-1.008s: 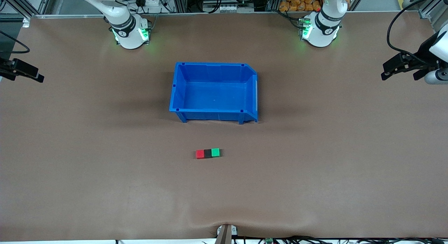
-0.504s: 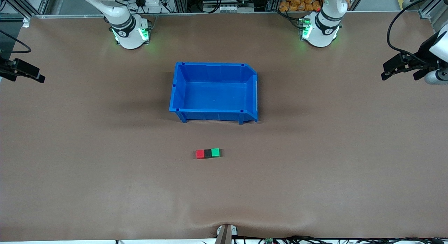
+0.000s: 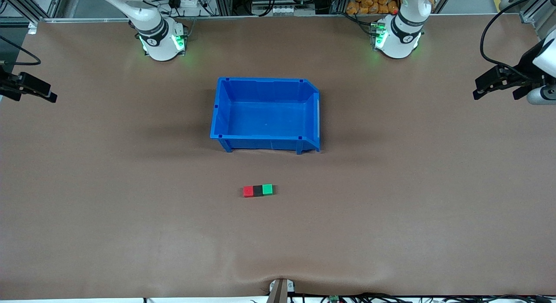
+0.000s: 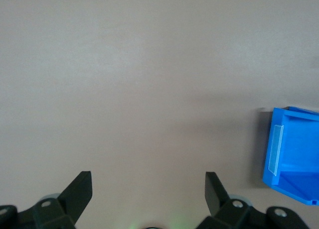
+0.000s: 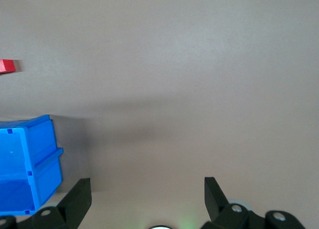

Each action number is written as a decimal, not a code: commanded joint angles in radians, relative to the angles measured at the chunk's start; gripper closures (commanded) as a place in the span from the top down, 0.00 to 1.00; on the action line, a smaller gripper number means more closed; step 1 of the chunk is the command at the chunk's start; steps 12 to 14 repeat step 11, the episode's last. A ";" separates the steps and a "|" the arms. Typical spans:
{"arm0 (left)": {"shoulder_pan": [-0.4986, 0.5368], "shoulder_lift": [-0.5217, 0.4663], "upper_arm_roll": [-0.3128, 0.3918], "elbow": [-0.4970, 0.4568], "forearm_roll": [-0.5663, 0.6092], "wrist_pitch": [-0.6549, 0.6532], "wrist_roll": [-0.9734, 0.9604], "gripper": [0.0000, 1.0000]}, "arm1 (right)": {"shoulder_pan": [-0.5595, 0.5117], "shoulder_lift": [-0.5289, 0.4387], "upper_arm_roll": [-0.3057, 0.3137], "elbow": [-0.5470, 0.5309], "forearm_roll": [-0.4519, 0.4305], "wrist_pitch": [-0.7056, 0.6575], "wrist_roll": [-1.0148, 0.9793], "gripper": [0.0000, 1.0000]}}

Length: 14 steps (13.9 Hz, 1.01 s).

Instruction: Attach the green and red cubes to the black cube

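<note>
Front view: three small plain cubes in one touching row on the brown desk, near the middle, somewhat toward the edge closest to the camera. Small matte black cube at the centre of the row, bright red cube pressed against its face toward the right arm's end of the desk, bright green cube pressed against its face toward the left arm's end. Judged from that: both attachments made, task apparently finished.

Changed over the last second: almost nothing. Row of cubes exactly where it was, blue bin unmoved. Only the right tool drifted slightly, by the desk edge at the right arm's end; left tool unchanged, by the desk edge at the left arm's end. Both well apart from the cubes, seemingly parked and waiting. Read as retreat after release, no further handling likely needed.

State of the tools: left tool spread wide and empty in the left wrist view; right tool likewise spread and empty in the right wrist view.

Count: one black cube, one red cube, one green cube; one open-topped blue plastic bin, empty, farther from the camera than the row; two tools.
</note>
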 commanded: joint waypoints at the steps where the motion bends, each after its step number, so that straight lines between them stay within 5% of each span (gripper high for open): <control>1: 0.008 0.039 -0.006 0.058 0.002 -0.016 0.003 1.00 | 0.015 -0.023 0.006 -0.009 -0.024 0.004 -0.006 1.00; 14: 0.007 0.055 -0.006 0.057 0.007 -0.016 0.000 1.00 | 0.016 -0.024 0.006 -0.008 -0.018 0.007 -0.004 1.00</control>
